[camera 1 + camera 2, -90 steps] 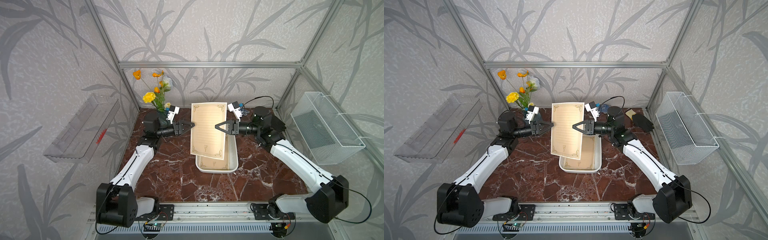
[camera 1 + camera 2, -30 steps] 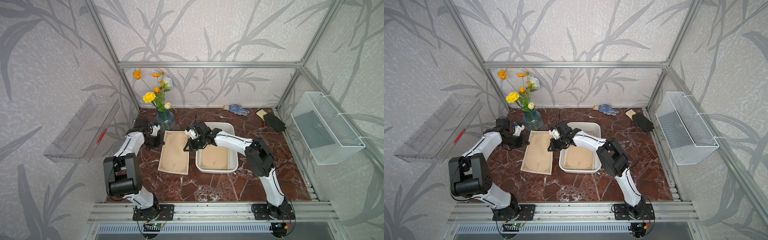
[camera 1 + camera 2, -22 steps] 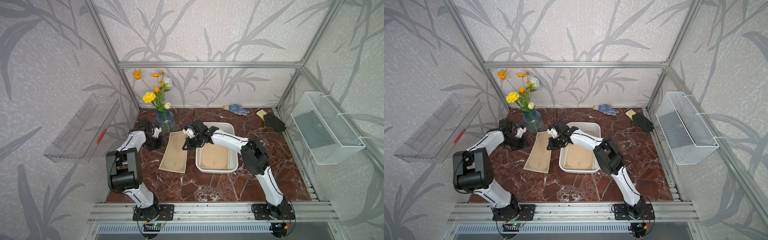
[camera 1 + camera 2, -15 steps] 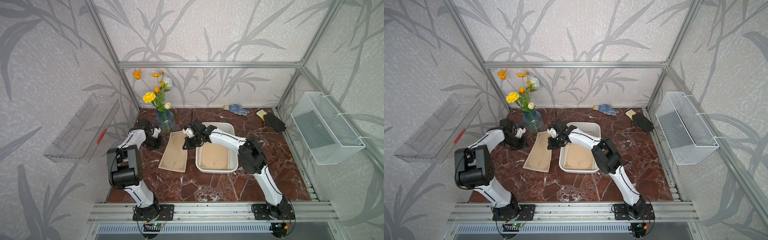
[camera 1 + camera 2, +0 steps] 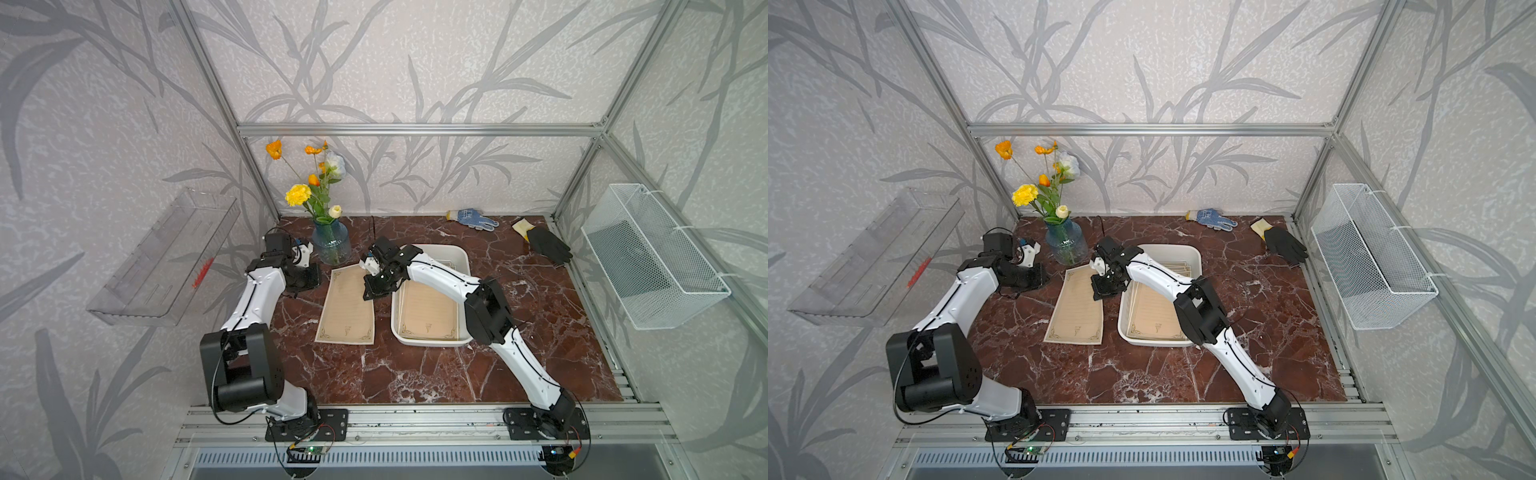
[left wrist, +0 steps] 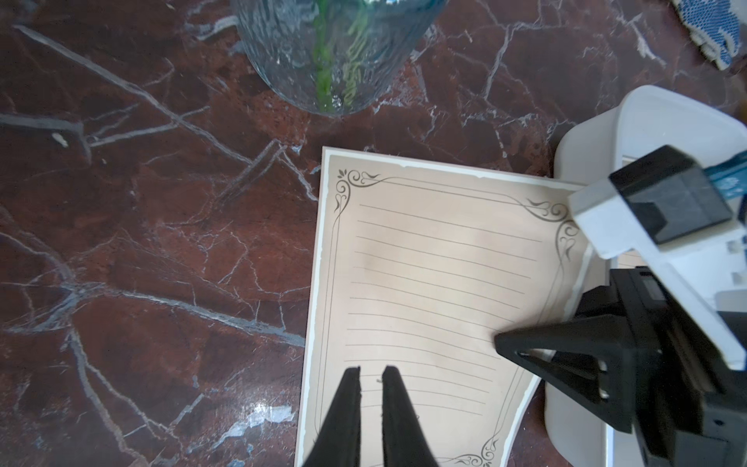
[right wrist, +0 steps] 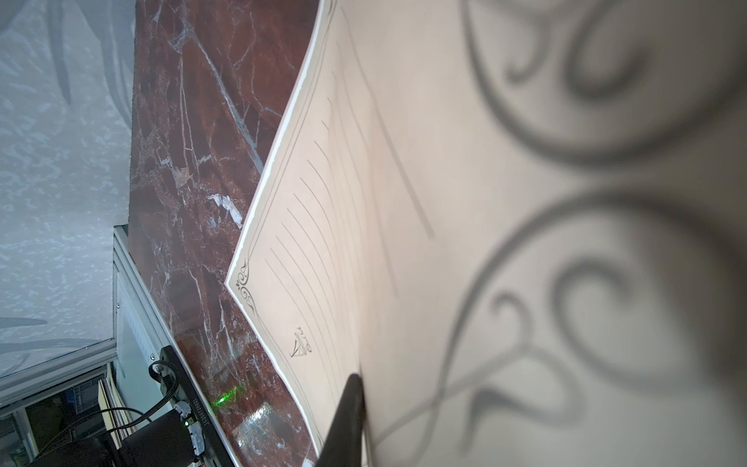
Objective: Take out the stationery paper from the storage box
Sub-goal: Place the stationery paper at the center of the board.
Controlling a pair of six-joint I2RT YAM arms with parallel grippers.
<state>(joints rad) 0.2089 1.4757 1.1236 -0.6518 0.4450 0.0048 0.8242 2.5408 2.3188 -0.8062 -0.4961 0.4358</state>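
Observation:
One sheet of stationery paper (image 5: 347, 309) (image 5: 1077, 309) lies on the marble to the left of the storage box (image 5: 440, 251) (image 5: 1196, 259). More tan sheets (image 5: 428, 316) lie inside the box. My right gripper (image 5: 372, 291) (image 5: 1102, 293) is shut on the loose sheet's right edge, which curls up there (image 6: 537, 376). In the right wrist view one finger (image 7: 351, 404) presses the sheet (image 7: 323, 242); the other is hidden behind the paper. My left gripper (image 5: 316, 277) (image 6: 371, 370) is off the sheet's left edge, jaws a narrow slit apart and empty.
A blue glass vase (image 5: 331, 245) (image 6: 335, 52) with flowers stands just behind the loose sheet. A blue-dotted glove (image 5: 471, 218) and a black glove (image 5: 546, 245) lie at the back right. A wire basket (image 5: 652, 257) hangs on the right wall and a clear shelf (image 5: 162, 257) on the left.
Three seconds ago both grippers held the sheet upright over the box; now it lies left of the box. In the last second its right side tipped up, then settled flatter.

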